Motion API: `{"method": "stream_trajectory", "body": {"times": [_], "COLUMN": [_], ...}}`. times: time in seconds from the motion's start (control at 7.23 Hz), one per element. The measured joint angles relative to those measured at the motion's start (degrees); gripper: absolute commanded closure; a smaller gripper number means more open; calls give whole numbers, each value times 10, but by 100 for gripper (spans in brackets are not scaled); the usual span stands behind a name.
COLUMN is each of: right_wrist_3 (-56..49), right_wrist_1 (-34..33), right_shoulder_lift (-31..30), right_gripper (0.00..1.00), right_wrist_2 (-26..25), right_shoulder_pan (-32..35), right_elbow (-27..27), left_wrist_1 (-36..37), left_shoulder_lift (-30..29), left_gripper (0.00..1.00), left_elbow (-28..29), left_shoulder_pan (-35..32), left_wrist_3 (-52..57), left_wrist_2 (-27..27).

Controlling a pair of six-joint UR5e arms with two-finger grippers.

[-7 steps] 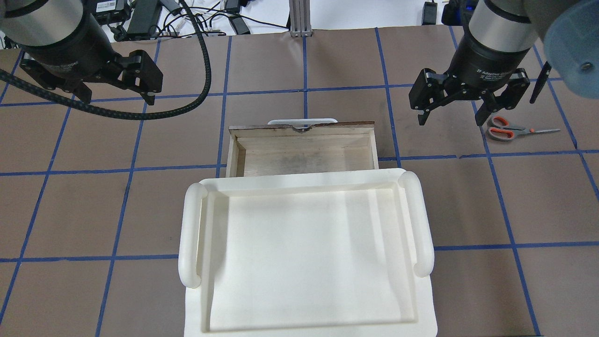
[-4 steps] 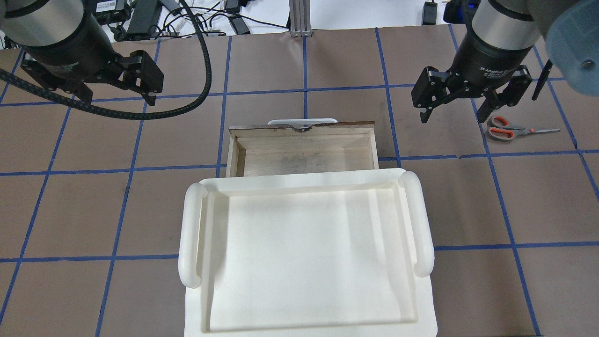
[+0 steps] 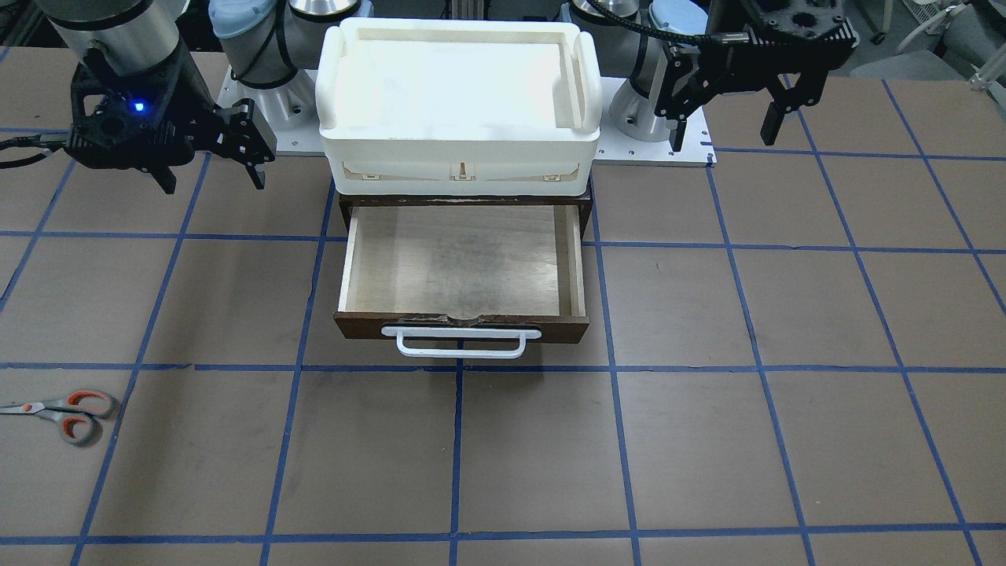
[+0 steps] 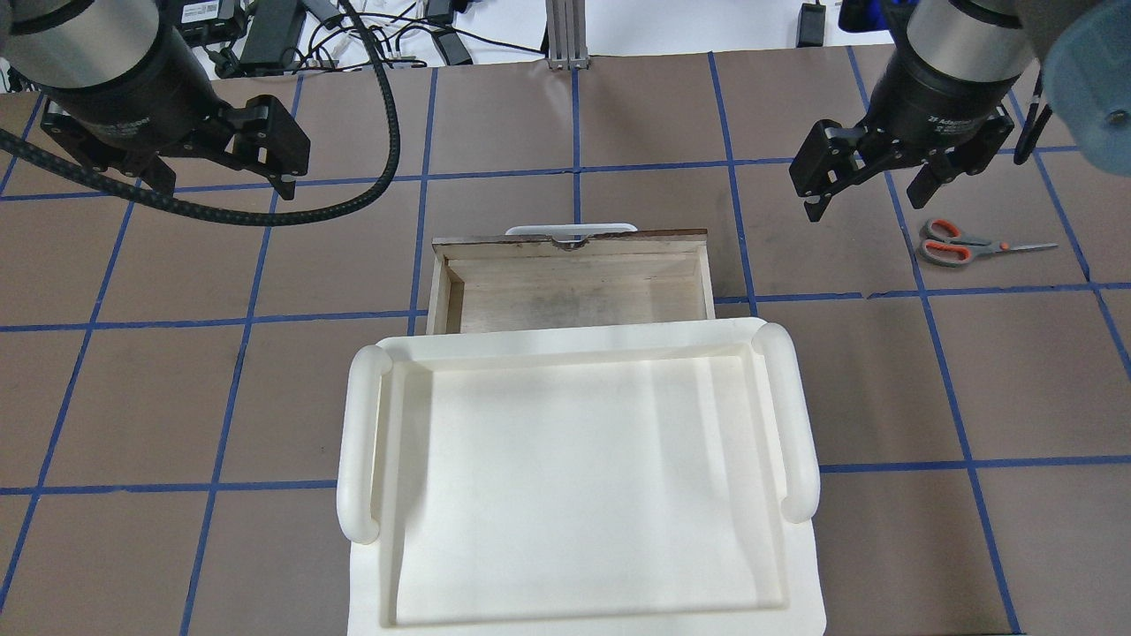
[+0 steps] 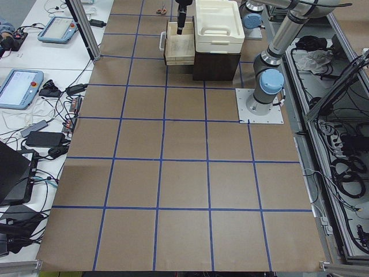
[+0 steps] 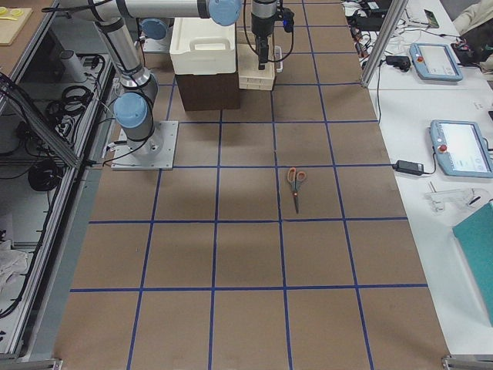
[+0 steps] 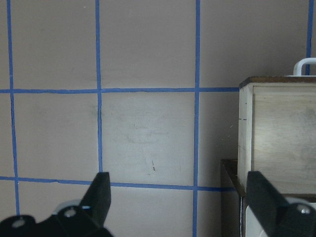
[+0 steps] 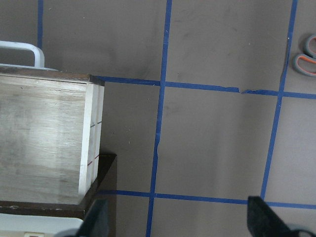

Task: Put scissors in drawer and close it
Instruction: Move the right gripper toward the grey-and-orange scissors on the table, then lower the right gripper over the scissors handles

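Observation:
The scissors [image 4: 959,243], grey handles lined orange, lie flat on the brown mat at the far right; they also show in the front view [image 3: 63,413] and at the right wrist view's edge [image 8: 307,57]. The drawer [image 4: 570,238] stands pulled open, its pale plywood inside empty, white bar handle [image 3: 461,343] on the front. My right gripper [image 4: 869,196] hovers open and empty between drawer and scissors, left of the scissors. My left gripper [image 4: 225,181] hovers open and empty, left of the drawer. Both wrist views show the fingers [image 7: 101,192] [image 8: 261,212] wide apart.
A white tray [image 4: 362,442] sits on top of the dark cabinet [image 3: 585,206] that holds the drawer. Blue tape lines grid the mat. Cables and power bricks [image 4: 265,35] lie beyond the table's far edge.
My right gripper has moved a little to the right and farther from me, staying open. The left gripper has barely moved. Scissors and drawer are unchanged.

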Motion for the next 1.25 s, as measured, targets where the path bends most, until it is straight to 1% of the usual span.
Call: {"method": "stream_trajectory", "body": {"times": [0.28,0.55,0.69,0.97,1.25], "right_wrist_3": [-45,-144,-237,-476,-699], "right_wrist_1": [-1,-6,-19,-75,-138], "right_shoulder_lift": [0,5,14,50,89], "right_gripper": [0,0,0,0,0], "right_wrist_2": [1,2,3,2,-16], "right_shoulder_pan": [-15,-66,-101,-164,-195], "right_elbow": [0,0,0,0,1], "left_wrist_1": [0,0,0,0,0], "left_shoulder_lift": [0,0,0,0,0], "left_gripper": [1,0,0,0,0], "left_elbow": [0,0,0,0,0], "left_shoulder_pan": [0,0,0,0,0], "left_wrist_3": [0,0,0,0,0], "left_wrist_2": [0,1,1,0,0]}}
